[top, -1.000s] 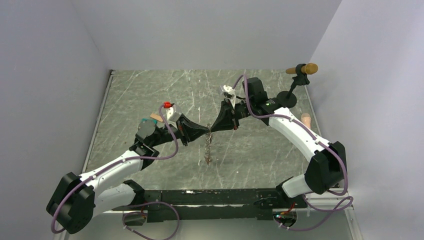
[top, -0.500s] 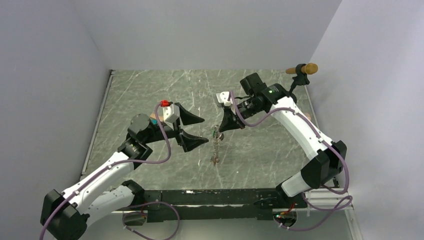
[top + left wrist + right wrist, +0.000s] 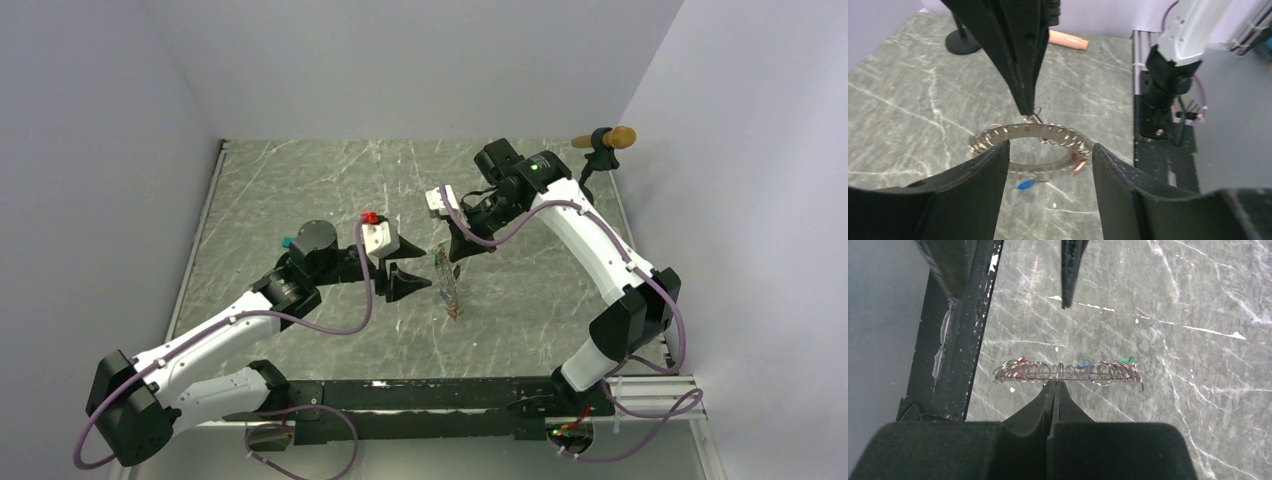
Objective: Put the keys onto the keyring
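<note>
Top external view: the keyring (image 3: 452, 292) hangs over the middle of the tabletop, a touch toward the near edge. I can't tell if its bottom end brushes the marble. The keys (image 3: 1083, 367) show as red, blue and green heads tucked in among the coils, so I'd guess they're already threaded and we're late in the job.

What's new: a second ago both grippers were pinched on the top of the ring. The left gripper (image 3: 418, 266) has since let go and swung back in, and now sits just beside the ring with its fingers spread wide, holding nothing. In its wrist view the ring hangs framed between them. So the right gripper (image 3: 447, 258) carries the whole thing alone, fingers squeezed together on a small loop at the top.

Right arm reaches in from the right edge, elbow high, wrist tipped down. Left arm stretches low and long from the near-left corner.
</note>
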Robot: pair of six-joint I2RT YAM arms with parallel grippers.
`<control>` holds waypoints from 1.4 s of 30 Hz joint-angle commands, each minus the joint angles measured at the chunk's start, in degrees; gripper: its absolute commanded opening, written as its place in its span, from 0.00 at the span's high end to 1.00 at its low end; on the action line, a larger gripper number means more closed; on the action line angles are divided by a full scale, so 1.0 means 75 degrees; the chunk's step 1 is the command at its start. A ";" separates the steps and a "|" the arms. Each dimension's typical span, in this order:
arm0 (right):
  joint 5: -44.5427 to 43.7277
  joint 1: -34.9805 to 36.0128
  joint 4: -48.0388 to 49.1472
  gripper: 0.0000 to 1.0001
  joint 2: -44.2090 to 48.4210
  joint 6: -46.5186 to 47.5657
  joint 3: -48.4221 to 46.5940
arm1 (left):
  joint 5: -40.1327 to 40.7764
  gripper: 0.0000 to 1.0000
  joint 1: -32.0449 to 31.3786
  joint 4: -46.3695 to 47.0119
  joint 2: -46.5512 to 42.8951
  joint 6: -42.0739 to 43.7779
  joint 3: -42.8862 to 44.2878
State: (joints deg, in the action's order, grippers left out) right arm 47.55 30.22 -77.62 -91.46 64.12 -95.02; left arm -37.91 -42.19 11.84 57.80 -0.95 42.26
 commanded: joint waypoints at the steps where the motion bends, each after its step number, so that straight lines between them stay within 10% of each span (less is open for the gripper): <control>1: 0.0145 0.0073 -0.0234 1.00 -0.0119 0.0072 -0.0509 | 0.1082 0.38 -0.0260 0.0346 0.0163 0.0827 0.0252; 30: 0.0256 0.0143 -0.0214 1.00 0.0076 -0.0056 -0.0550 | 0.2298 0.64 -0.1045 0.0909 0.1420 0.1021 0.0575; 42: 0.0260 0.0143 -0.0159 1.00 0.0192 -0.0098 -0.0471 | 0.2168 1.00 -0.1045 0.0041 0.1747 0.0984 0.1040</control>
State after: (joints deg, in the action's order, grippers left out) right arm 46.54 30.81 -79.66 -92.77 63.44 -98.43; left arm -21.15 -49.76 13.89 70.06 6.42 47.31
